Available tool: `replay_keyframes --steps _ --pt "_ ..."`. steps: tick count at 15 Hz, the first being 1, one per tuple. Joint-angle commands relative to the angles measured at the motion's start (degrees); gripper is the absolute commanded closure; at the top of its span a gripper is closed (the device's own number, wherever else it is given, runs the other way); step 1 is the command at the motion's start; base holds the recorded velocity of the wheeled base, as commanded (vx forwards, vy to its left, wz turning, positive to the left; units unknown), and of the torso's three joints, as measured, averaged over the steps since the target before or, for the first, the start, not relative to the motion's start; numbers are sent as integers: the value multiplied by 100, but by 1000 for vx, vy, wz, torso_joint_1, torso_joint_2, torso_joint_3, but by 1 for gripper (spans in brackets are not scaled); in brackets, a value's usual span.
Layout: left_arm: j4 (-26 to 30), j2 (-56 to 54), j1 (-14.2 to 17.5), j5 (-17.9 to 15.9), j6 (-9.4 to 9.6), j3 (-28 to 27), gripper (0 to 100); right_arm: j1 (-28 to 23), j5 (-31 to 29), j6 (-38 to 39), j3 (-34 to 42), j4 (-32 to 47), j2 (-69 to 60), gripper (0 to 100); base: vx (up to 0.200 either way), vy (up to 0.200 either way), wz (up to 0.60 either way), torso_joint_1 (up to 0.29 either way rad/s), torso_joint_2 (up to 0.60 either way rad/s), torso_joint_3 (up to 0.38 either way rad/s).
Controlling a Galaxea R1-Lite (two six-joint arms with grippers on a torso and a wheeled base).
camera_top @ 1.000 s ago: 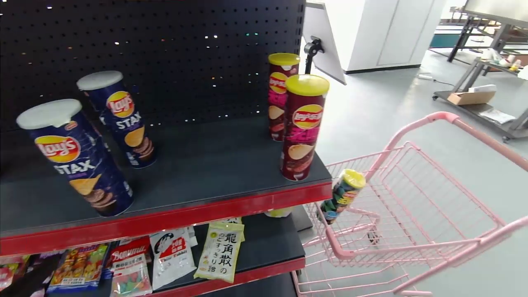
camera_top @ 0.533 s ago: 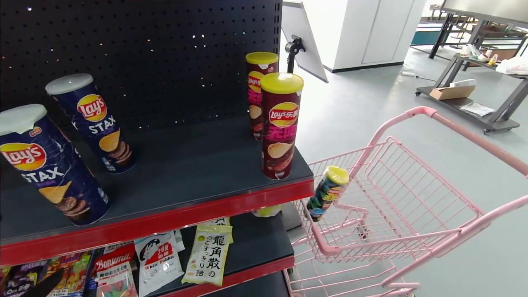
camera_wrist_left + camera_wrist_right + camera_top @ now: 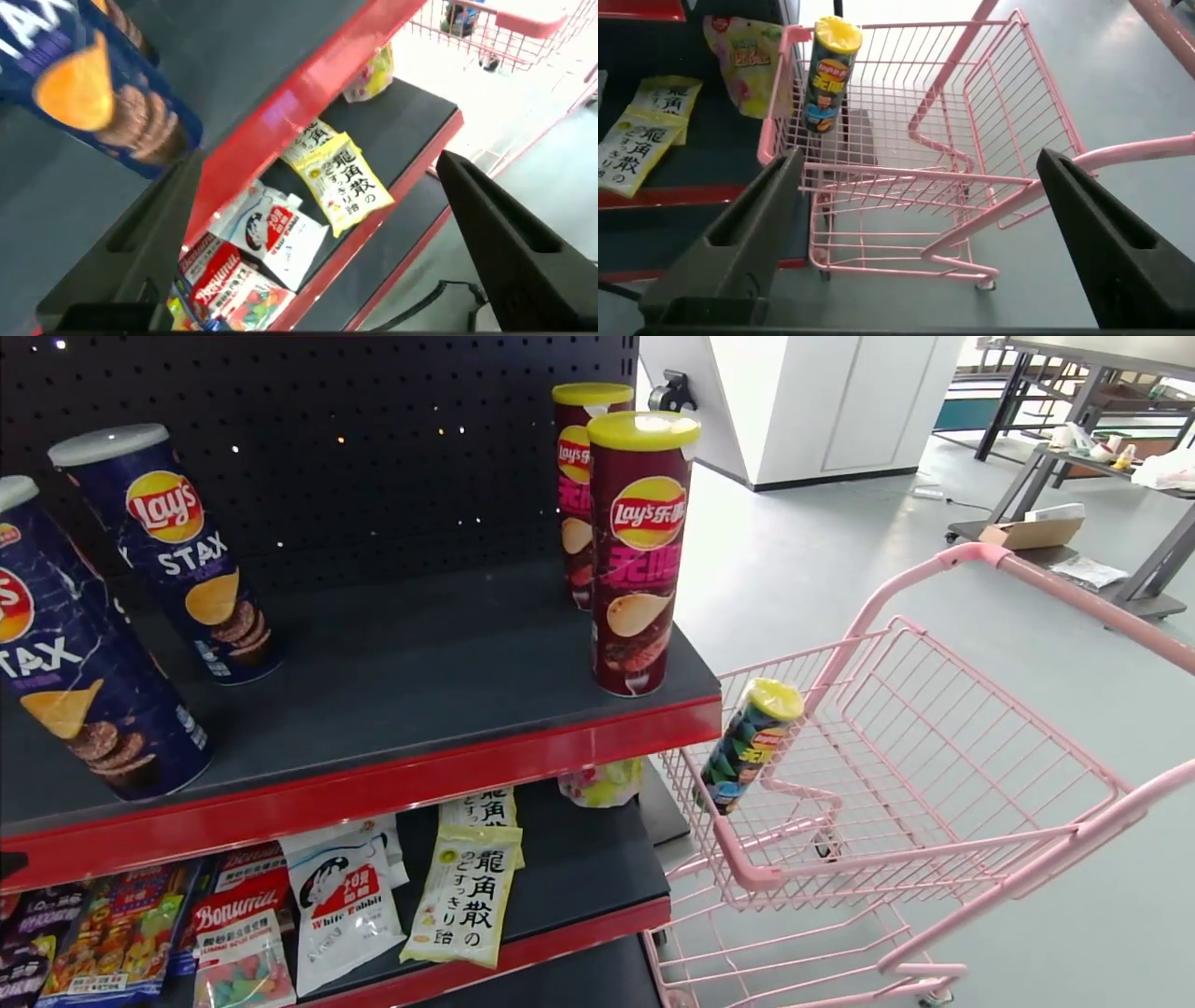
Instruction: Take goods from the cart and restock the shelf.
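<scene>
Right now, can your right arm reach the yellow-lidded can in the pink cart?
Probably yes. The right tool is open above the pink cart, whose top is open, and the can leans against its shelf-side wall with nothing over it.

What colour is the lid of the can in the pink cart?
Yellow. The lid on the can shows best in the right wrist view.

Head: high, angled down over shelf (image 3: 420, 653) and cart (image 3: 980, 558). Left wrist: close at shelf front. Right wrist: above cart. All share yellow packet (image 3: 467, 896).
</scene>
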Motion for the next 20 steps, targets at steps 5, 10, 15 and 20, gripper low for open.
replay_keyframes --steps 5,10,15,20 --pt "-2 -115 -1 14 -5 95 0 2 7 -12 83 -8 -1 0 0 0 0 -151 536 372" --pt "-2 -97 -1 14 -14 95 0 2 7 -12 101 10 -1 0 0 0 0 -104 461 359" --pt "-2 -88 8 23 -23 95 0 2 7 -74 224 10 -62 0 0 0 -240 -14 76 60" --pt "-2 -88 17 23 -49 95 0 2 7 -74 224 10 -45 0 0 0 -120 0 3 0"
